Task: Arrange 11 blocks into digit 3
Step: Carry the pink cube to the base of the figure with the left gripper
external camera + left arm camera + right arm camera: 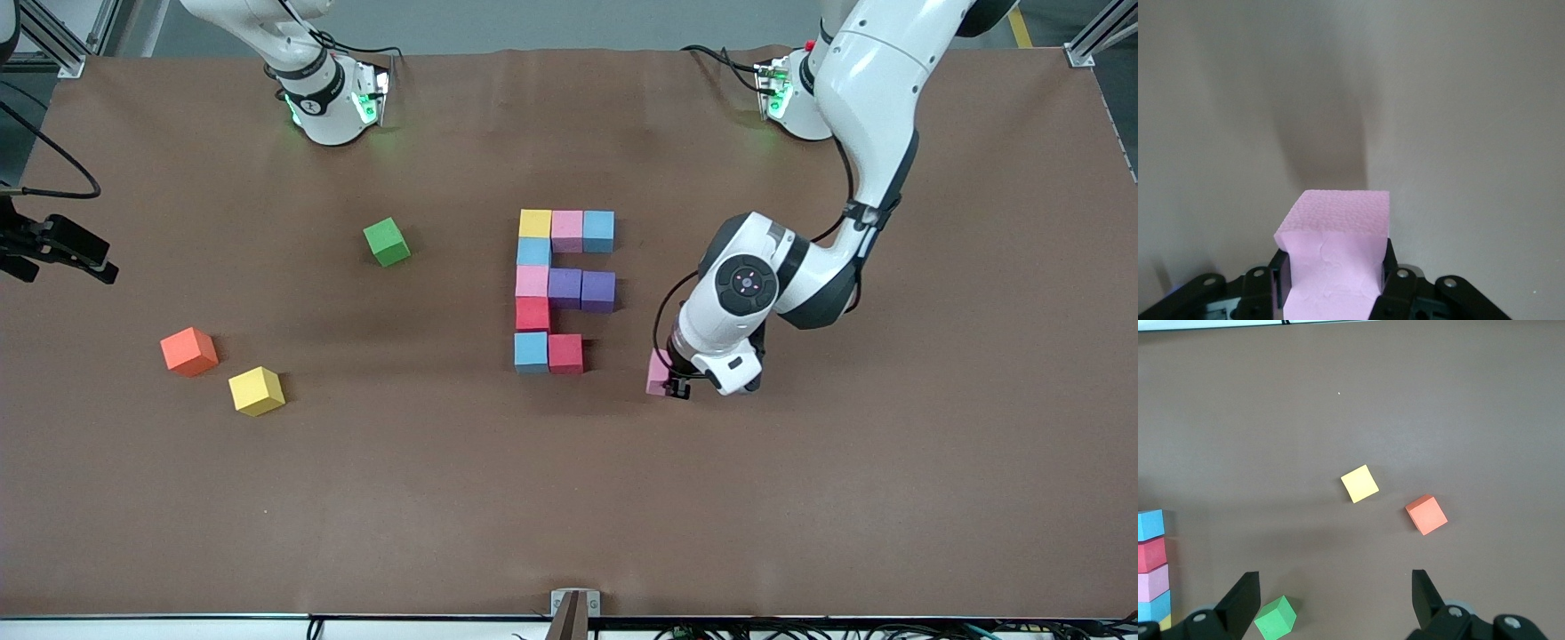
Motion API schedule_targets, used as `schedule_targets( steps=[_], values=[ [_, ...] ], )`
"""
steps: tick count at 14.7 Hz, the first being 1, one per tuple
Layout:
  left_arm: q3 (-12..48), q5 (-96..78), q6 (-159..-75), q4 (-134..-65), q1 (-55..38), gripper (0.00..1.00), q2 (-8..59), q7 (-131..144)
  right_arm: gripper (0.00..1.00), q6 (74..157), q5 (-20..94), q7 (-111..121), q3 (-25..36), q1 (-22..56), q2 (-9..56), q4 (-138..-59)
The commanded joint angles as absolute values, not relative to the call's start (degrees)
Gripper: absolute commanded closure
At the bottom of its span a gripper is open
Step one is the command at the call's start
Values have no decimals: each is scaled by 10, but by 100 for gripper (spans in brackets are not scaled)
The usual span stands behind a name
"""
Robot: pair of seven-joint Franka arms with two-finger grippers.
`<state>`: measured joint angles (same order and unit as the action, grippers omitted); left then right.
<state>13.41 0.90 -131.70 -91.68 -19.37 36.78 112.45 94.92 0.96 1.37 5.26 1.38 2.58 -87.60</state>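
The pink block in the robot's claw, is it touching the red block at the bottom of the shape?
Apart. The front view shows bare table between the held pink block and the red block.

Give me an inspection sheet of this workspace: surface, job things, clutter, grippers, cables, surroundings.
Surface: brown table, bare in front.
Job's things: ten-cube figure, nearest bar one cube short; pink cube held.
Clutter: green cube, orange cube, loose yellow cube, toward the right arm's end.
Grippers: left gripper shut on pink cube, beside the nearest bar; right gripper open, waiting.
Cables: black cables at the bases.
Surroundings: metal frame at corners.
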Motion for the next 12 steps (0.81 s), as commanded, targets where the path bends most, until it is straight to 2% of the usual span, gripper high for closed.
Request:
schedule_targets(
  steps=[1,12],
  values=[
    [131,-50,-1301,-882,-204,89,391,1158,0,952,5,14,53,14,16,-884],
    [130,-54,-1301,-872,-257,88,428,1251,0,952,5,14,53,14,17,-884]
  ],
)
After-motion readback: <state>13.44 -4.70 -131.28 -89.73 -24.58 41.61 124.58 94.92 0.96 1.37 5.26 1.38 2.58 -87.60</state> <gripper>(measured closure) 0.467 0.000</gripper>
